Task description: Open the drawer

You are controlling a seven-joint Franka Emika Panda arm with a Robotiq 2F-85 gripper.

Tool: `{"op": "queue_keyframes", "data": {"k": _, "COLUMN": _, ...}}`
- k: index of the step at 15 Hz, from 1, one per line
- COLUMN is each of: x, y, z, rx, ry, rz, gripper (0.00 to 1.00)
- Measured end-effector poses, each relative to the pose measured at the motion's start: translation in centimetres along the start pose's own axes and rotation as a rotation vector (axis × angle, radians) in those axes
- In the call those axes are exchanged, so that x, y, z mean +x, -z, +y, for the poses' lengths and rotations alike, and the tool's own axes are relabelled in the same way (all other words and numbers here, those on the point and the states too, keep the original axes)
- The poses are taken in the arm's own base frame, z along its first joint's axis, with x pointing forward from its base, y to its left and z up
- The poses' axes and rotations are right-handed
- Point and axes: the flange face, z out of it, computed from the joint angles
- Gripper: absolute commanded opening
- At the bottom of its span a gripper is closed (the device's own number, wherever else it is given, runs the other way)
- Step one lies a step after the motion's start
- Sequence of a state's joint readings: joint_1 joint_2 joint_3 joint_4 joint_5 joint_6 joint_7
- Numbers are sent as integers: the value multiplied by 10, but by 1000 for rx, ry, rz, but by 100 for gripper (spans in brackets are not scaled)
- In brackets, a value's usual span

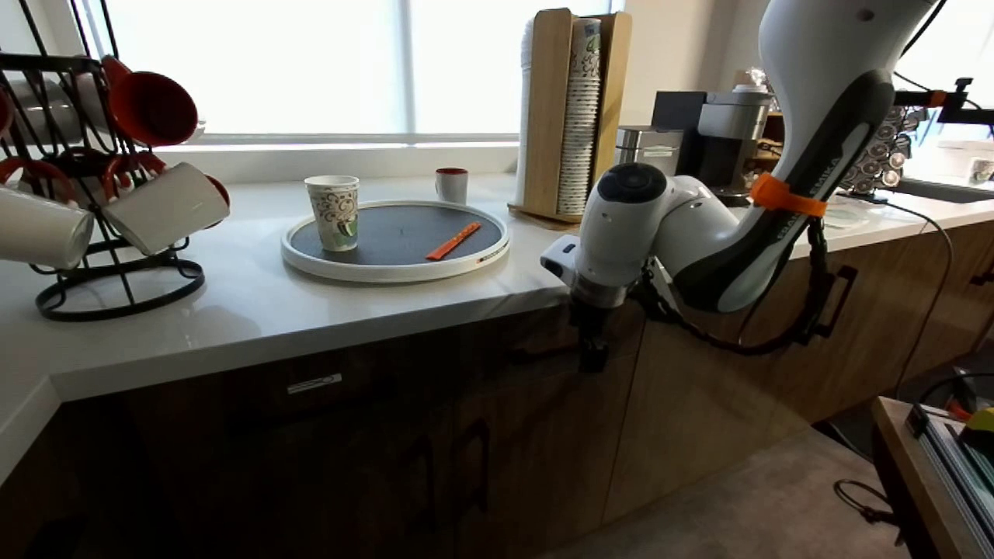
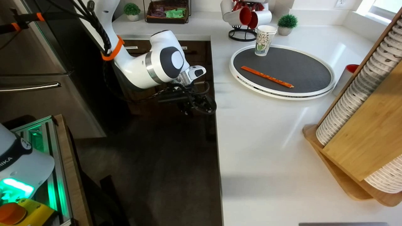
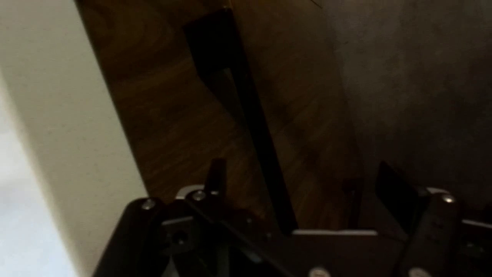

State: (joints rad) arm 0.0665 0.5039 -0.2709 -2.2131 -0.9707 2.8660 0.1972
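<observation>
The drawer (image 1: 497,371) has a dark brown wood-grain front just under the white counter and looks shut. Its front (image 3: 161,115) also fills the middle of the wrist view. A dark bar handle (image 3: 257,127) crosses it, and its near end passes behind the gripper body. My gripper (image 3: 301,177) is open, with its fingers wide apart on either side of the handle's line. In an exterior view the gripper (image 1: 593,357) points down beside the handle (image 1: 543,354). I cannot tell whether it touches. In an exterior view the gripper (image 2: 196,106) is dark and its fingertips are unclear.
The white counter edge (image 3: 73,115) runs close beside the gripper. A round tray (image 1: 396,268) bears a paper cup (image 1: 335,213) and an orange stick (image 1: 453,241). A cup holder (image 1: 547,116) and a mug rack (image 1: 116,291) stand on the counter. Cabinet door handles (image 1: 474,466) are below.
</observation>
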Motion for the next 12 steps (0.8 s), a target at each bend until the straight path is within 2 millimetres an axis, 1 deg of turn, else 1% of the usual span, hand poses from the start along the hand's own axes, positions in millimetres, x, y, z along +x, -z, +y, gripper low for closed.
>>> {"op": "queue_keyframes", "data": {"k": 2, "x": -1, "y": -10, "z": -4, "rx": 5, "ry": 6, "rz": -13, "gripper": 100}}
{"op": "queue_keyframes", "data": {"k": 6, "x": 1, "y": -24, "z": -6, "rx": -12, "ry": 35, "rz": -30, "gripper": 100}}
{"op": "queue_keyframes", "data": {"k": 12, "x": 4, "y": -49, "z": -19, "rx": -20, "ry": 102, "rz": -46, "gripper": 100}}
